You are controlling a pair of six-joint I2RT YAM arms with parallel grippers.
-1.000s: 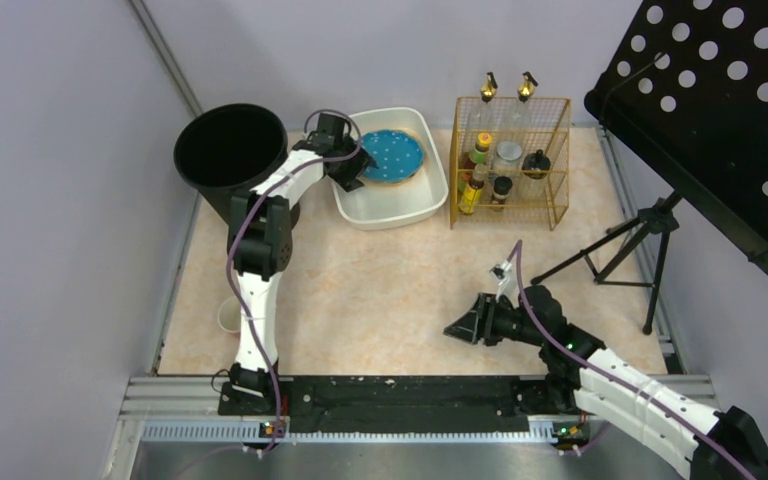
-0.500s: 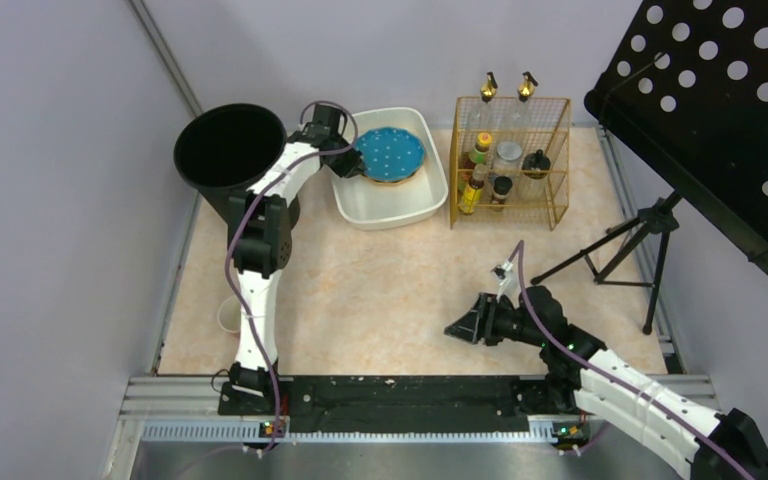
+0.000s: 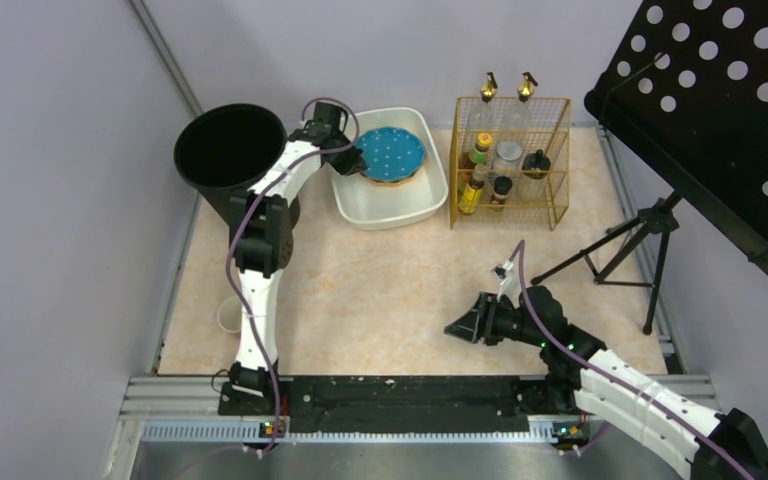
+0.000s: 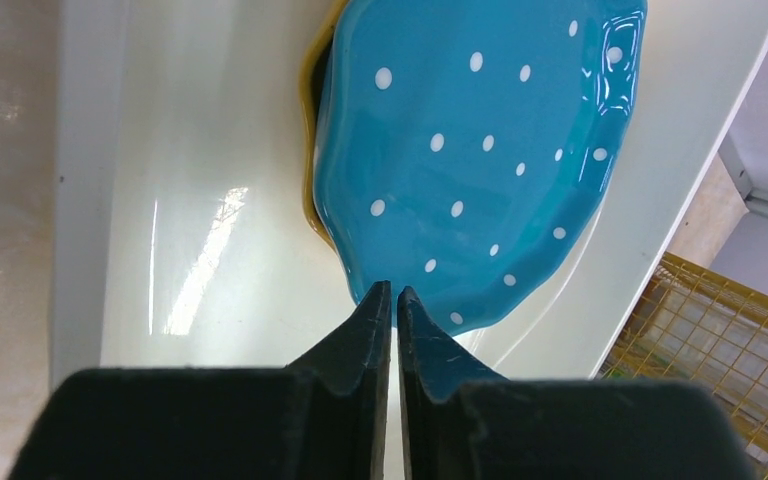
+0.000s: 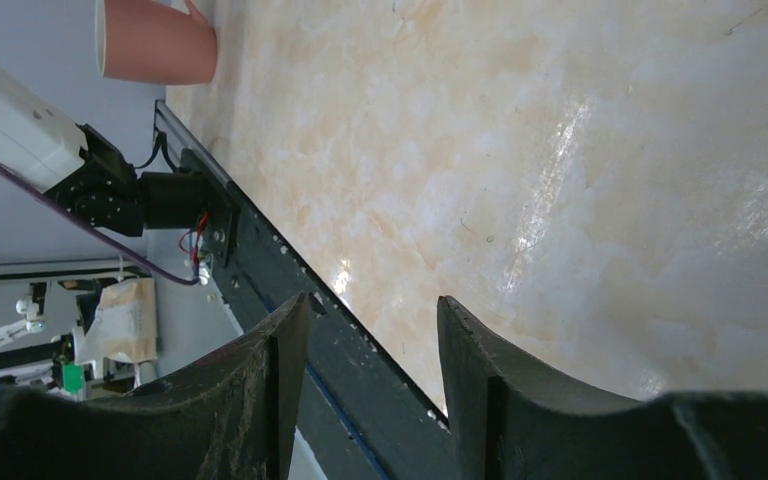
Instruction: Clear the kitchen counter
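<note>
While my left arm reaches far to the back, my left pincer point(image 4: 392, 292) hangs over the white basin point(image 4: 190, 160) with its two tips pressed together and nothing between them. Right at the tips is a blue plate point(image 4: 480, 150) with white dots. It lies in the basin on top of something yellow point(image 4: 310, 130), and I cannot tell if my tips touch it. My right pincer point(image 5: 372, 315) hovers low over the surface point(image 5: 580, 150) near the front edge, with its fingers apart and nothing in them. The surface is pale peach like stone, it spreads out under both my arms, and it has metal rails along its sides. At the back left corner stands a big black bucket point(image 3: 230, 148), just beside the basin. On the other side of the basin stands a gold wire rack point(image 3: 510, 165) with bottles in it. A black stand with round holes point(image 3: 720, 110) rises on the right. A pink cup point(image 5: 155, 45) sits on the surface near my left arm.
</note>
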